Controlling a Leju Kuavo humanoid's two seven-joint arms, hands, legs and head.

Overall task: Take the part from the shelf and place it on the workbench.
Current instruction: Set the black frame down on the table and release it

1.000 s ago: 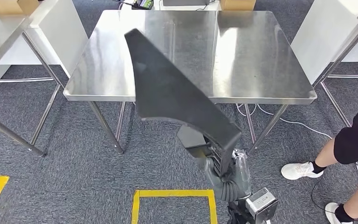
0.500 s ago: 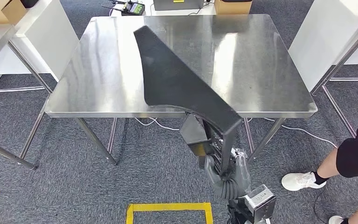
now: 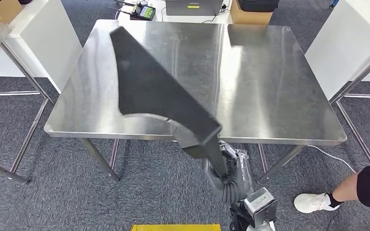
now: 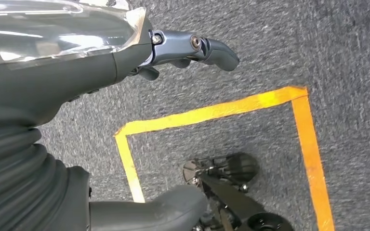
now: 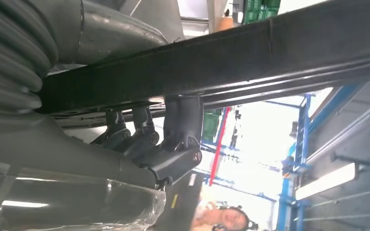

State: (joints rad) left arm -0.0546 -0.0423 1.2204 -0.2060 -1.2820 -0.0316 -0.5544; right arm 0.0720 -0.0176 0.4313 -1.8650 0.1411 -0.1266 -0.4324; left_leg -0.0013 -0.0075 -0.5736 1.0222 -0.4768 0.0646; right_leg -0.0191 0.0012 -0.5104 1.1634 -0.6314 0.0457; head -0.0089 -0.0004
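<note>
Right hand point(image 5: 164, 154) grips the narrow end of the black panel part point(image 3: 159, 91), fingers wrapped up against its underside in the right wrist view. The part juts out tilted over the near half of the steel workbench point(image 3: 279, 96), its broad end raised above the surface, not yet resting. Risk noted: all the weight hangs from a one-ended hold, so the long panel could twist or slip in the grasp, or its near edge could catch the bench rim on lowering. Left hand point(image 4: 192, 48) hangs over the carpet and yellow floor tape point(image 4: 212, 113), fingers apart, holding nothing. A person's shoe point(image 3: 313, 202) stands close beside the bench, within reach of a dropped part.
</note>
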